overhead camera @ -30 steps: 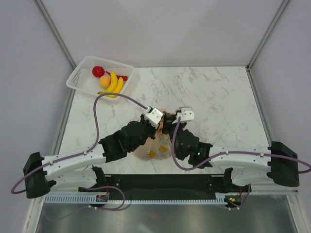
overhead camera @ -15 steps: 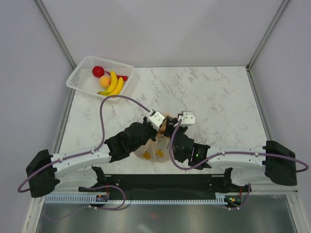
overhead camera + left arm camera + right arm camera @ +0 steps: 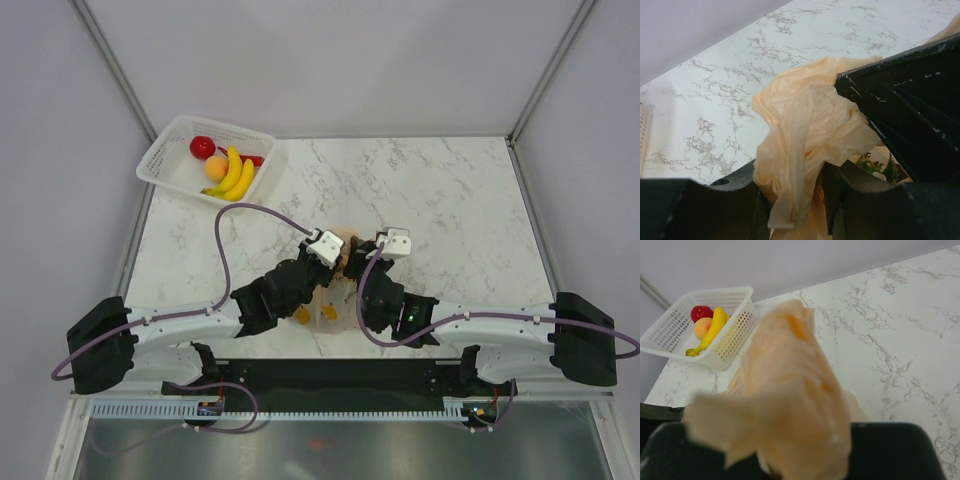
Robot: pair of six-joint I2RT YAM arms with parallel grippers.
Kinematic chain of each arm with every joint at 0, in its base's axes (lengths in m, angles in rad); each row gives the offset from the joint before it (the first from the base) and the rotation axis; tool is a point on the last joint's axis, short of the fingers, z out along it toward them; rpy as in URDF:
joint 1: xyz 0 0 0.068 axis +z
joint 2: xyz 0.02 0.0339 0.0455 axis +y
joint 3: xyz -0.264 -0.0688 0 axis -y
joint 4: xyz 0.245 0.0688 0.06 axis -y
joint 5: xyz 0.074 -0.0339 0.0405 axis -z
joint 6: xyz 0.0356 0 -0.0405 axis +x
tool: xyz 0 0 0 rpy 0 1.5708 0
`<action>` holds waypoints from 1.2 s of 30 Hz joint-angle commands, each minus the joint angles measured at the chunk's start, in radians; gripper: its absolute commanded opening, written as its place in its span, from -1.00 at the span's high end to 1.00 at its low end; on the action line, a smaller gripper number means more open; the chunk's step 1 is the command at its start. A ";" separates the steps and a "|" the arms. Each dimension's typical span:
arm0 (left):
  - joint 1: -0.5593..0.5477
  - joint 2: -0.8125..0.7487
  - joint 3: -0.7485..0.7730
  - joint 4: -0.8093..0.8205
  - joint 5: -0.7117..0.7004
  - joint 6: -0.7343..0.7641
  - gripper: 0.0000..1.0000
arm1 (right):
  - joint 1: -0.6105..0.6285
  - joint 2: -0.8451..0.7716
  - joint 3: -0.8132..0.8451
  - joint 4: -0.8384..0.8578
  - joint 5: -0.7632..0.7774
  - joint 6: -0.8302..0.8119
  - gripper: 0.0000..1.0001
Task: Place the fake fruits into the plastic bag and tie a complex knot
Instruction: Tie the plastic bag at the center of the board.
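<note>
We are pinching bag (image 3: 790, 380) with right gripper (image 3: 800, 452); bag sitting inside left gripper (image 3: 790, 200), we cannot tell if squeezing

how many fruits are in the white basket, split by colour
red: 2, apple and chili
yellow: 1, banana bunch
orange: 1, peach
total in the basket: 4
</note>
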 commanded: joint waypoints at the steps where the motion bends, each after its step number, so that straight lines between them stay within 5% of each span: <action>1: -0.007 0.023 -0.005 0.082 -0.097 0.022 0.12 | -0.002 -0.032 0.019 -0.009 0.038 0.020 1.00; 11: -0.019 0.058 -0.031 0.132 -0.322 0.021 0.10 | -0.007 -0.049 0.017 -0.042 0.054 0.052 1.00; 19: -0.018 0.060 -0.049 0.160 -0.425 0.072 0.27 | -0.012 -0.074 0.005 -0.046 0.057 0.055 1.00; 25: -0.018 0.037 -0.080 0.174 -0.402 0.055 0.90 | -0.015 -0.084 -0.001 -0.052 0.034 0.049 1.00; 27: -0.018 0.031 -0.080 0.171 -0.364 0.049 0.95 | -0.019 -0.085 -0.001 -0.052 0.017 0.046 1.00; 31: -0.018 -0.012 -0.065 0.091 -0.296 -0.006 0.89 | -0.080 -0.103 -0.006 -0.084 -0.113 0.049 1.00; 36: -0.018 -0.116 -0.078 -0.044 -0.207 -0.110 0.16 | -0.136 -0.161 -0.036 -0.075 -0.239 0.041 1.00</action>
